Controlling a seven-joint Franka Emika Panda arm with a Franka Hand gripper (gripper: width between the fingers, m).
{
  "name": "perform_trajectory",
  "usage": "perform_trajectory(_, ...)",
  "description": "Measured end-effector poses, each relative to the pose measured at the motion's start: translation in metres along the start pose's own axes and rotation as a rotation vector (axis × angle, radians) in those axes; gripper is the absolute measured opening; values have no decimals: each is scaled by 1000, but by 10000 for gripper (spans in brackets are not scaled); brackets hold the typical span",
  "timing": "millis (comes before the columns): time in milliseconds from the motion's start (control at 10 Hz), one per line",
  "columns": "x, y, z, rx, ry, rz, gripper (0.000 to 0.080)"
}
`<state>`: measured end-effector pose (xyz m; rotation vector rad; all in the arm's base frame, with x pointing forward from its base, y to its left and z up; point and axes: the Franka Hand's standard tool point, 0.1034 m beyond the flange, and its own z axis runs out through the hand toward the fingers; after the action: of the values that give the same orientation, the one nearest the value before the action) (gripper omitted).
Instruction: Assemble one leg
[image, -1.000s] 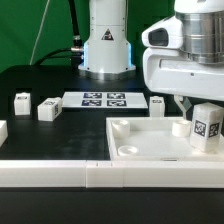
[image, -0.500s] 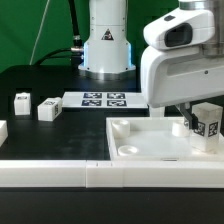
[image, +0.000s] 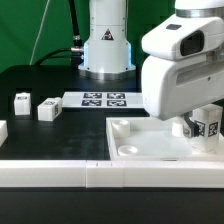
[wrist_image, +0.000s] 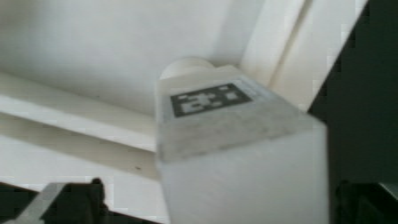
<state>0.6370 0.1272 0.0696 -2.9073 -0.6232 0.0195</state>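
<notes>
My gripper (image: 201, 124) is open around a leg (image: 209, 128), a white block with a black-and-white tag. The leg is at the right far corner of the large white tray-like piece (image: 150, 143). The arm's white head (image: 180, 65) hides the leg's top. In the wrist view the leg (wrist_image: 222, 125) fills the middle with its tag facing the camera. My gripper (wrist_image: 222, 200) has a dark finger (wrist_image: 71, 200) on either side of the leg, and the tray's rim lies behind it. Whether the leg touches the tray I cannot tell.
Two loose legs (image: 21, 100) (image: 47, 110) stand at the exterior view's left, another (image: 157, 103) behind the tray. The marker board (image: 104, 99) lies before the robot base (image: 106, 45). A white rail (image: 90, 175) runs along the front edge.
The arm's head has turned nearly in place. The leg has stayed at the tray's right corner.
</notes>
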Motion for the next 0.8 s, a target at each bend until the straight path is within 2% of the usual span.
perform_trajectory(300,-1,1,0,2,-2,18,626)
perform_trajectory(400,-1,1,0,2,-2,17,438)
perform_trajectory(500,-1,1,0,1,-2,17,438)
perform_trajectory(600,-1,3,0,-1,-2,18,298)
perform_trajectory(800,-1,2,0,0,-1,33,298)
